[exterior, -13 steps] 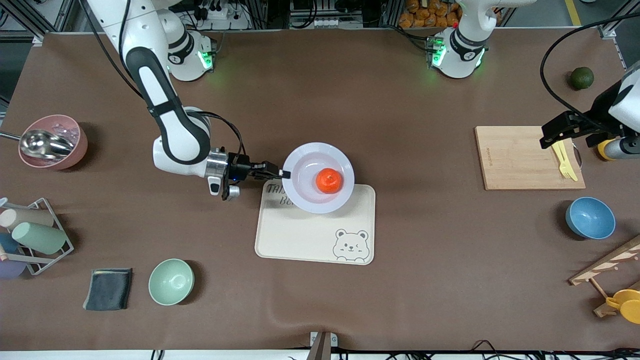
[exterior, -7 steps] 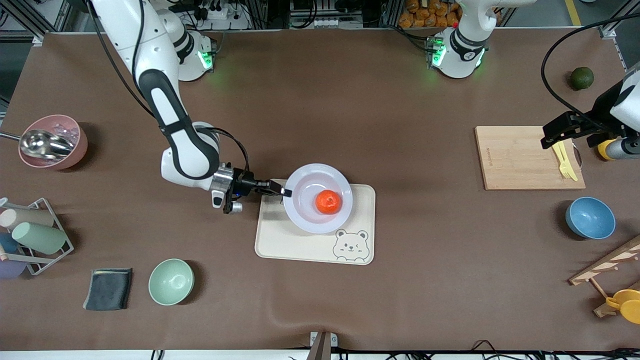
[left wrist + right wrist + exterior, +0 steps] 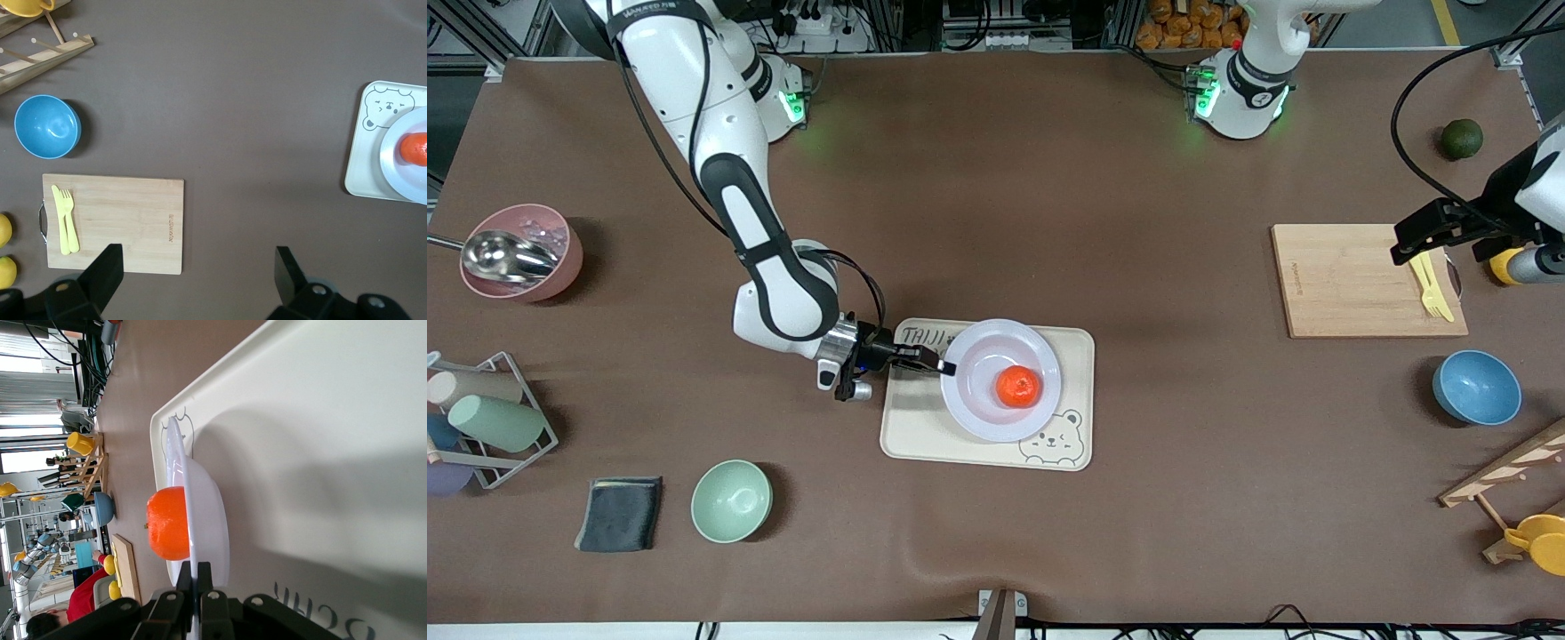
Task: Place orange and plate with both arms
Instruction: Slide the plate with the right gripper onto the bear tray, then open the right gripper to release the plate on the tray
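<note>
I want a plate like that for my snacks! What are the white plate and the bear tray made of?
The plate looks like glossy white plastic or ceramic: thin rim, soft shine; I can't tell which. The bear tray beneath it looks like matte cream plastic, with rounded corners and a printed bear.

Robot lab; two arm bases (image 3: 1240, 89) bolted on table (image 3: 1049, 178); aluminium framing.

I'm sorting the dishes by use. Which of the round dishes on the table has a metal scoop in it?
The pink bowl at the right arm's end of the table; the pale green bowl and blue bowl are empty.
</note>
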### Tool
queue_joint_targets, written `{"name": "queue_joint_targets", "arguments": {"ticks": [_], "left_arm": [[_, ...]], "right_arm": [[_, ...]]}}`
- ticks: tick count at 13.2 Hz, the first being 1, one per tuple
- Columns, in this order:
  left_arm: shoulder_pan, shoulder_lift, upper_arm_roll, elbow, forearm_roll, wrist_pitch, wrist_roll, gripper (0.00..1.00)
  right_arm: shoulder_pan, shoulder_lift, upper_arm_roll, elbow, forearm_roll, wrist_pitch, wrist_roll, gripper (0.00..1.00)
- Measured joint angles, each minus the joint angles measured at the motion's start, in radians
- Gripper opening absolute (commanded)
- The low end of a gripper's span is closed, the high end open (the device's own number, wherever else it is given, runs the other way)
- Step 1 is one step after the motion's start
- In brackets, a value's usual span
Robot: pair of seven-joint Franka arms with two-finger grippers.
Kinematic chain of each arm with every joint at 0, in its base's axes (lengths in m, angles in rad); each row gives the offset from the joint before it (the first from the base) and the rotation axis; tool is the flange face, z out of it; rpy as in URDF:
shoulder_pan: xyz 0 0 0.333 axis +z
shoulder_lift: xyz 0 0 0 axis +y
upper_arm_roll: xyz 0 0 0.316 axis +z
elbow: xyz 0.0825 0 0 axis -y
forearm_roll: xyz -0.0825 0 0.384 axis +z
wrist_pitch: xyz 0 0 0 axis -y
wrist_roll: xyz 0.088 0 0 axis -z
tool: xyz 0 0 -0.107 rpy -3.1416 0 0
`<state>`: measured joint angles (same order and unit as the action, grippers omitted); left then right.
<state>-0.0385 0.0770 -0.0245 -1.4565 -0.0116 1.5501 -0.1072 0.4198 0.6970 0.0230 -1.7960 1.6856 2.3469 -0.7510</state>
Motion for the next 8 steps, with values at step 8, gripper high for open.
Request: {"name": "queue_joint_targets", "arguments": {"ticks": [8], "left_arm": [[0.0, -0.002, 0.001, 0.002, 0.0, 0.0, 0.0, 1.0]], "right_arm": [[0.002, 0.03, 0.0, 0.006, -0.001, 0.059, -0.001, 0.46]]}}
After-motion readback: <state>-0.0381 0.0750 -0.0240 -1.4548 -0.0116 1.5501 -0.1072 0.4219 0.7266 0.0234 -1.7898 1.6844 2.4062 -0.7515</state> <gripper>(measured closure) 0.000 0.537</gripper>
